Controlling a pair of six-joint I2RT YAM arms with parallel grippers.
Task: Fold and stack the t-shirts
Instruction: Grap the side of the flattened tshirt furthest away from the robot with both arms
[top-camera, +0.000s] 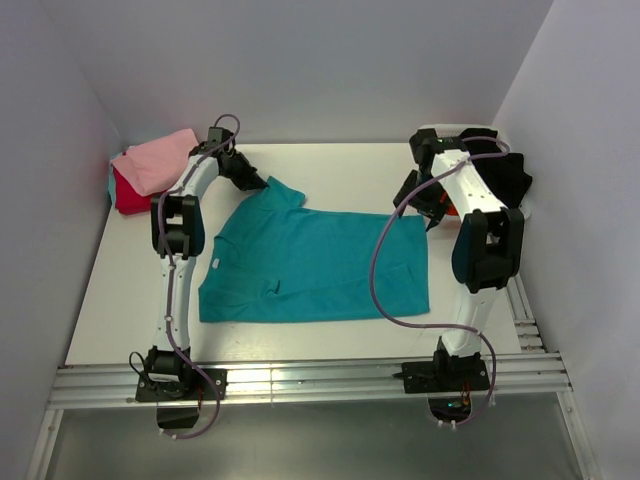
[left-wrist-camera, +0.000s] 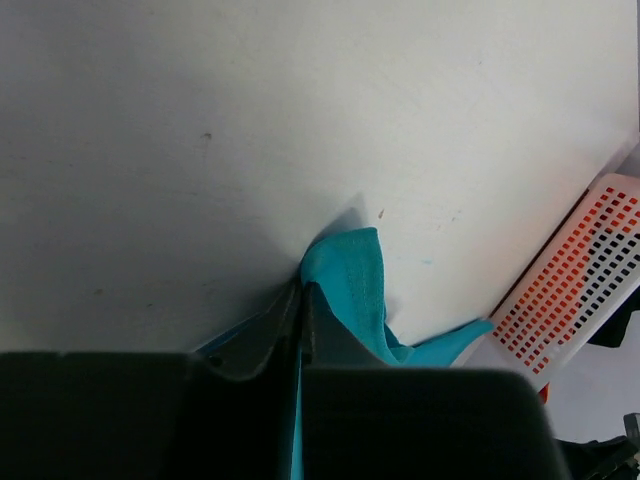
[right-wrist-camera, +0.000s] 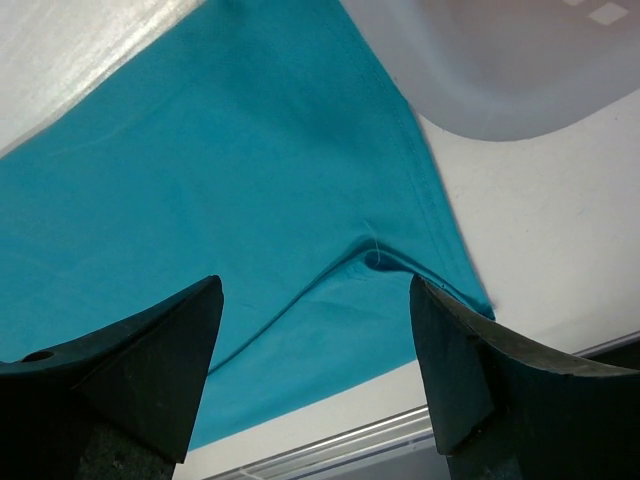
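One teal t-shirt (top-camera: 310, 265) lies spread flat on the white table (top-camera: 130, 300) between two arms. The left gripper (top-camera: 260, 181) has its fingers pressed together on a far corner of the cloth near a sleeve. In the left wrist view a peak of teal fabric rises just ahead of the closed fingertips (left-wrist-camera: 300, 312), and the rest of the garment trails back beneath them. The right gripper (right-wrist-camera: 315, 290) hangs with its two fingers spread wide and nothing between them. It sits directly over the shirt's hem at the opposite far corner, where a small crease puckers the cloth just ahead of the fingers. The corner of the fabric ends at the right-hand finger (right-wrist-camera: 470, 360). One white lattice basket (left-wrist-camera: 575, 290) stands just beyond the right gripper, its rim close above that hem corner. One black t-shirt (top-camera: 512, 172) drapes over the basket, and orange cloth (left-wrist-camera: 612, 215) shows through the lattice. Beyond the left gripper, on its outer side, one pink t-shirt (top-camera: 155, 160) rests folded on one red t-shirt (top-camera: 130, 197). Both sit apart from the teal shirt.
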